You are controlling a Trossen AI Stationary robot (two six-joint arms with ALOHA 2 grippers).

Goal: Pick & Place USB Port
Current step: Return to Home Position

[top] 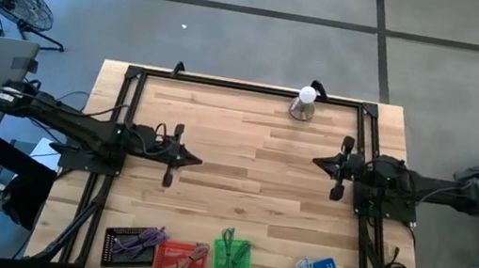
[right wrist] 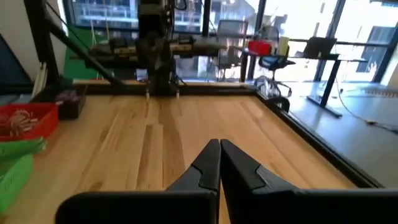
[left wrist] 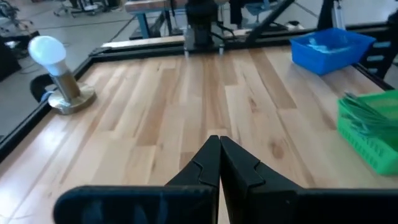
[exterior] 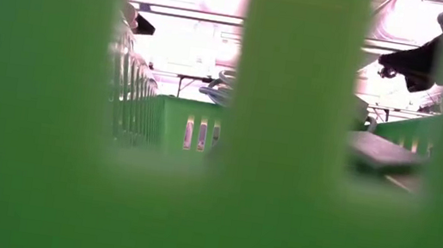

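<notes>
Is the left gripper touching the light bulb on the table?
Apart. The high view shows bare tabletop between the left gripper and the light bulb.

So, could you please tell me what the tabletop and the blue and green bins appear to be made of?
The tabletop looks like wood. It shows pale glued strips with visible grain and a smooth, slightly sheened finish. The blue bin and the green bin are probably moulded plastic, judging by their uniform saturated colour. The green one's wall is slotted. The look alone cannot confirm this.
</notes>
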